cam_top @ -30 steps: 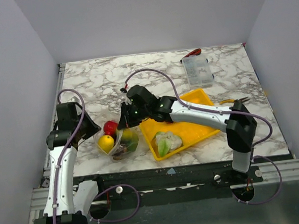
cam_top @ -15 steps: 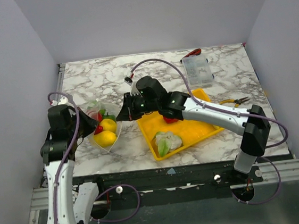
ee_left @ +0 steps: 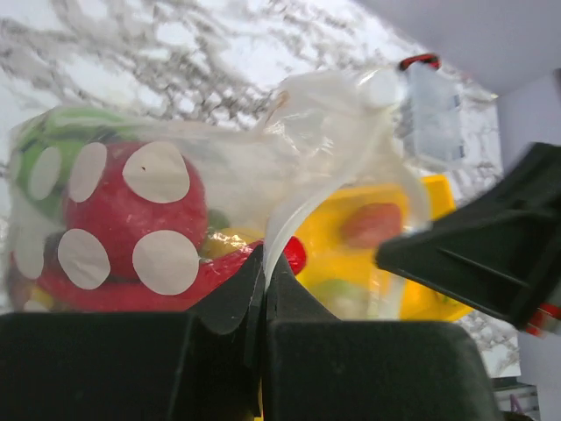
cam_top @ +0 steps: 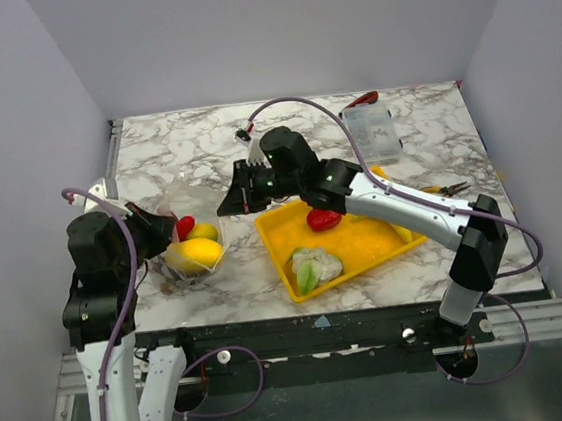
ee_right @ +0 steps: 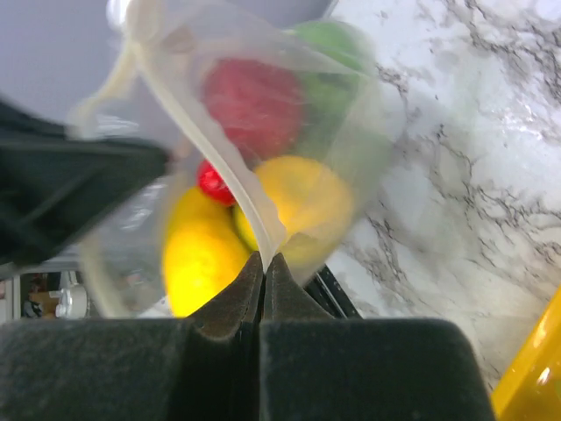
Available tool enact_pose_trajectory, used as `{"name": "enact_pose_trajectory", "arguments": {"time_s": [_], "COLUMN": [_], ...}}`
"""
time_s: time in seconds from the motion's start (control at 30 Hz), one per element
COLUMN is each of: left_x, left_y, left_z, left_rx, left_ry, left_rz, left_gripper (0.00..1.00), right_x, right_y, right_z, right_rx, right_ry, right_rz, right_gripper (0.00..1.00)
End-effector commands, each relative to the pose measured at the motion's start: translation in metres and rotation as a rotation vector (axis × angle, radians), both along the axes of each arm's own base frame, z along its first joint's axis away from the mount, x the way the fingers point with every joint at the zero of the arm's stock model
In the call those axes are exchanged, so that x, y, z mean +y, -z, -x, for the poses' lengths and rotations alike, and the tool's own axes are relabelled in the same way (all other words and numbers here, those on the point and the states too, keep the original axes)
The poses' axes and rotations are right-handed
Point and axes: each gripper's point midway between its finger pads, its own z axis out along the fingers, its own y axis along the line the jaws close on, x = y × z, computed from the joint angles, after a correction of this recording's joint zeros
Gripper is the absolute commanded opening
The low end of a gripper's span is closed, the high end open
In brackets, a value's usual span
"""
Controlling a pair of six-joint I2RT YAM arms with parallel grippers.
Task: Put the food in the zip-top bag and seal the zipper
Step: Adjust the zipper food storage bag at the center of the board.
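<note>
The zip-top bag (cam_top: 193, 235) hangs between both grippers above the table's left side, with several food pieces inside: yellow pieces (cam_top: 194, 254), a red piece (cam_top: 184, 227) and a green one (ee_right: 329, 53). My left gripper (cam_top: 150, 227) is shut on the bag's left mouth edge (ee_left: 276, 237). My right gripper (cam_top: 228, 204) is shut on the zipper strip (ee_right: 237, 193) at the other end. A white cauliflower (cam_top: 314, 265) and a red pepper (cam_top: 323, 219) lie on the yellow tray (cam_top: 360, 247).
A rigid clear compartment box (cam_top: 371, 133) stands at the back right, with a red-handled tool (cam_top: 362, 99) behind it. Pliers (cam_top: 446, 190) lie right of the tray. Walls close the table on three sides.
Both grippers have lifted the bag almost straight up. The left arm has swung back left. The bag now hangs with the food sunk inside.
</note>
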Motion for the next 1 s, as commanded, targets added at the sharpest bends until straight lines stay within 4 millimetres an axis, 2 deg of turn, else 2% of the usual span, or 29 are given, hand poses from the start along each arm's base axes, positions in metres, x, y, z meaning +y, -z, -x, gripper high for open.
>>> {"name": "enact_pose_trajectory", "arguments": {"time_s": [0.0,0.07,0.1,0.17,0.27,0.3,0.33,0.4,0.47,0.53,0.57,0.63,0.7,0.83,0.9,0.97], "left_x": [0.008,0.010,0.008,0.001,-0.012,-0.016,-0.021,-0.022,-0.020,-0.020,-0.019,-0.018,-0.025,-0.039,-0.040,-0.039], "left_y": [0.090,0.098,0.093,0.069,0.026,0.019,0.014,0.022,0.048,0.074,0.088,0.102,0.092,0.060,0.051,0.052], "left_z": [-0.021,-0.024,-0.024,-0.021,-0.011,-0.008,-0.006,-0.007,-0.015,-0.023,-0.027,-0.030,-0.032,-0.029,-0.025,-0.025], "left_rx": [0.274,0.325,0.325,0.273,0.124,0.091,0.061,0.079,0.147,0.213,0.255,0.318,0.301,0.170,0.142,0.141], "left_ry": [-0.036,-0.031,-0.022,-0.001,0.024,0.029,0.042,0.023,-0.017,-0.040,-0.055,-0.074,-0.042,0.020,0.028,0.037], "left_rz": [0.007,0.000,0.006,0.036,0.116,0.153,0.184,0.228,0.273,0.296,0.304,0.319,0.349,0.449,0.453,0.425], "left_gripper": [0.00,0.00,0.00,0.00,0.00,0.00,0.00,0.00,0.00,0.00,0.00,0.00,0.00,0.00,0.00,0.00], "right_x": [0.008,0.010,0.011,0.011,0.019,0.008,0.023,0.028,0.034,0.039,0.040,0.044,0.051,0.065,0.064,0.061], "right_y": [0.022,0.044,0.048,0.047,0.011,-0.047,-0.011,-0.023,-0.029,-0.021,-0.011,0.006,0.004,-0.021,-0.022,-0.013], "right_z": [-0.002,-0.013,-0.018,-0.027,-0.021,-0.007,-0.011,0.002,0.018,0.026,0.024,0.020,0.026,0.048,0.049,0.042], "right_rx": [0.025,0.021,0.008,-0.025,-0.081,-0.145,-0.088,-0.073,-0.053,-0.021,0.005,0.048,0.078,0.053,0.061,0.042], "right_ry": [-0.015,-0.002,0.001,0.001,-0.079,-0.101,-0.129,-0.167,-0.209,-0.228,-0.209,-0.194,-0.216,-0.262,-0.253,-0.212], "right_rz": [0.002,0.054,0.075,0.135,0.088,-0.006,0.038,-0.003,-0.045,-0.093,-0.096,-0.057,-0.069,-0.132,-0.146,-0.123], "right_gripper": [0.00,0.00,0.00,0.00,0.00,0.00,0.00,0.00,0.00,0.00,0.00,0.00,0.00,0.00,0.00,0.00]}}
